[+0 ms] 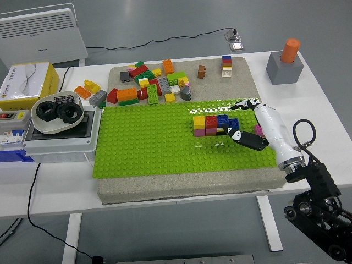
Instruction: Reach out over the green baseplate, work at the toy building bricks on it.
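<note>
You had the right hand (248,122) out over the right part of the green baseplate (148,146), at centre right of the frame. Its fingers (242,104) were loosely spread, and its dark thumb (247,139) sat just beside the right end of the brick row (215,125). It pinched nothing that I could see. A small pink piece (257,130) showed just under the hand; whether the hand touched it I could not tell.

The row stood on the baseplate right of centre: yellow, red, blue and a darker end brick, with a lower layer beneath. By my judgement that was the only built work so far, a short two-layer wall and not a finished thing.

Much was left. The brick pile (147,85) lay loose on the grey mat (181,187) above the baseplate, at upper centre, well apart from the hand. A brown brick (202,71) and a small stack (226,65) stood by themselves to the right of the pile. A few more bricks (88,89) lay off the mat at the upper left, on the white surface (330,126). Most of the baseplate was bare studs.

I would say you were at the wall itself, pressing or steadying its right end, not fetching a new brick. The left hand was out of view.
</note>
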Action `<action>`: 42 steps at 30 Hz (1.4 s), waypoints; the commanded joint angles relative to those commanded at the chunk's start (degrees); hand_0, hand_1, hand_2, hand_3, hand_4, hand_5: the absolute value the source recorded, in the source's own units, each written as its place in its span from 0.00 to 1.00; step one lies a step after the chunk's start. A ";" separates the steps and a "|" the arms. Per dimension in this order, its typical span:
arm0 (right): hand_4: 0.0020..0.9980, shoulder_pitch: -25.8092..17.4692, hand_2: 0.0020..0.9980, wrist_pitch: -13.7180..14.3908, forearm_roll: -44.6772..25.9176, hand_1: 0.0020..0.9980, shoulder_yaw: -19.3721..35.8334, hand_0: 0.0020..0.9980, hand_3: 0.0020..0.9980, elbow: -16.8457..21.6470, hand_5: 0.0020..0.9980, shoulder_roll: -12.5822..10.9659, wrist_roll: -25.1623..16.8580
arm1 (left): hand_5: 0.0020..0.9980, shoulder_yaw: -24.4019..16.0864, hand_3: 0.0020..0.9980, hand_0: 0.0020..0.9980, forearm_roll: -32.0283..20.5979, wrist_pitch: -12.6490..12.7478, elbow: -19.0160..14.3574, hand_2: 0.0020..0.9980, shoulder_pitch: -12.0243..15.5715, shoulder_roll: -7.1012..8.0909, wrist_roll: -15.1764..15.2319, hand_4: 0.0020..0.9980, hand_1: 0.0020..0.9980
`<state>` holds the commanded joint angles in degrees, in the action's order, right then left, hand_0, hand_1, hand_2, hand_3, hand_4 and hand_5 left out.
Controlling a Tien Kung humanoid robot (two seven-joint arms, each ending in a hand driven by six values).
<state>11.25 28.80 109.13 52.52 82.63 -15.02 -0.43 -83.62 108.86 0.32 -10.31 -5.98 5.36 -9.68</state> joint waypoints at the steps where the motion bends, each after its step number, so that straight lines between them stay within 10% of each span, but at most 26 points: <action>1: 0.79 0.04 0.58 0.03 0.08 0.51 0.23 0.68 0.65 0.03 0.47 0.08 0.02 | 0.57 0.03 0.61 0.72 0.17 -0.13 0.00 0.52 -0.11 0.04 -0.04 0.66 0.60; 15: 0.79 -0.04 0.45 1.25 0.22 0.44 2.53 0.66 0.65 0.00 0.43 0.51 0.63 | 0.56 1.58 0.61 0.72 -0.71 -1.00 0.00 0.55 -0.85 0.92 -0.29 0.65 0.60; 21: 0.86 0.16 0.38 1.47 1.70 0.35 2.77 0.59 0.62 0.50 0.38 0.49 2.62 | 0.56 1.98 0.61 0.72 -0.90 -1.36 0.00 0.56 -1.11 1.41 -0.26 0.65 0.61; 22: 0.99 0.16 0.31 1.45 1.88 0.28 2.73 0.48 0.58 0.54 0.33 0.49 2.97 | 0.56 1.99 0.61 0.73 -0.86 -1.41 0.00 0.57 -1.16 1.51 -0.25 0.66 0.61; 42: 0.93 0.35 0.26 1.31 -0.30 0.20 1.74 0.42 0.54 1.42 0.37 0.50 1.47 | 0.55 2.32 0.61 0.73 -1.26 -1.66 0.00 0.60 -1.46 2.58 0.30 0.66 0.61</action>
<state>11.61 30.11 108.83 54.26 84.06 -14.53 1.04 -81.30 107.60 -1.34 -10.31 -7.44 7.93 -9.38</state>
